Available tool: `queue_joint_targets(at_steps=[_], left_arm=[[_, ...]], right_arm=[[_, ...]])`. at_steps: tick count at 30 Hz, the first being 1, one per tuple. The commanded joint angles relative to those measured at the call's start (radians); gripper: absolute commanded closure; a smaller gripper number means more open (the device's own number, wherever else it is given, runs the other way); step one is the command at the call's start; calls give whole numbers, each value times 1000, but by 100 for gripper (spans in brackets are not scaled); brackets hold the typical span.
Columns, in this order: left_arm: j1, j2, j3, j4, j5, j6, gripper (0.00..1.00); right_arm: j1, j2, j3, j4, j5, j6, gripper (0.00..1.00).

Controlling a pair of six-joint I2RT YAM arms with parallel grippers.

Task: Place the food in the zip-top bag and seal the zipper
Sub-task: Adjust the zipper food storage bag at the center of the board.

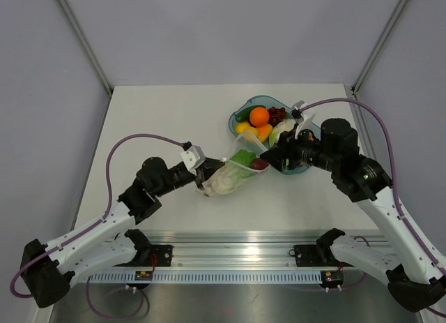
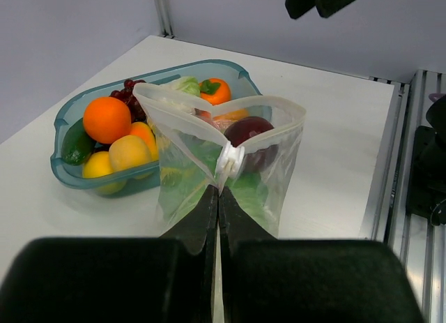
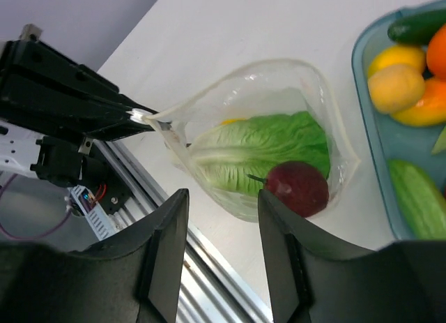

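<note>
White table (image 1: 174, 107) — lettuce (image 3: 258, 145), red fruit (image 3: 300, 188) inside bag (image 3: 240, 93), clearest from right wrist

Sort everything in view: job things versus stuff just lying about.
Job: bag, zipper, lettuce and red fruit inside it, orange, cucumber, grapes, left gripper pinching the bag, right gripper open.
Lying about: tray, rail.
</note>
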State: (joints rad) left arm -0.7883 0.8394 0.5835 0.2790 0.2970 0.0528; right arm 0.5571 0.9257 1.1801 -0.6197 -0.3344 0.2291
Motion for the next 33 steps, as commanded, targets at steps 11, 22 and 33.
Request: queue_joint_targets(at_steps=[11,22,33], left_arm=[[129,1,108,34,266,-28,100],[155,-19,119,0,301,-39,100],[170,-19,113,-9,301,-41,100]], right_arm=[[-2,104,52,204,-406,-533,44],[21,251,142,228,-597,-691,42],[90,375,179,207,-611,-810,39]])
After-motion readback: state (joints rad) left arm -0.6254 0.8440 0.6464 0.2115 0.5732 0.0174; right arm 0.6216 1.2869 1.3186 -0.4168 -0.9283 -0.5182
